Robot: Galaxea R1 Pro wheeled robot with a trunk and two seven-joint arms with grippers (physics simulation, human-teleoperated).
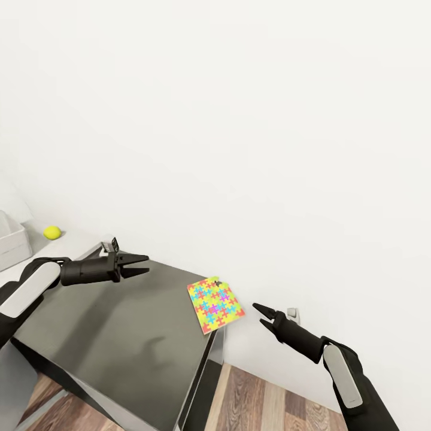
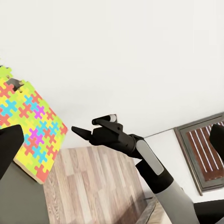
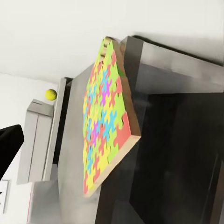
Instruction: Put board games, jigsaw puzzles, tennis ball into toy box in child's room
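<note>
Multicoloured thin jigsaw puzzle board (image 1: 214,304) (pink, yellow, green, blue, orange interlocking pieces) lies flat on the far right corner of the lower dark-grey table section (image 1: 120,335), one edge just past the table's side edge. Right wrist view shows the same board (image 3: 105,116) close up, with its tan underside edge visible. Small yellow-green tennis ball (image 1: 52,232) sits on the light-grey upper desk top near the white wall (image 1: 239,120), just beside the light-grey toy box (image 1: 12,242) at the frame's left edge. Left gripper (image 1: 140,265) hovers over the dark section, black fingers parted a little, nothing between them. Right gripper (image 1: 261,315) hangs off the table's right side over the wood-plank floor (image 1: 269,401), near the puzzle but apart from it; fingers slightly parted, empty. Left wrist view shows that right gripper (image 2: 86,128) beside the puzzle (image 2: 30,126).
</note>
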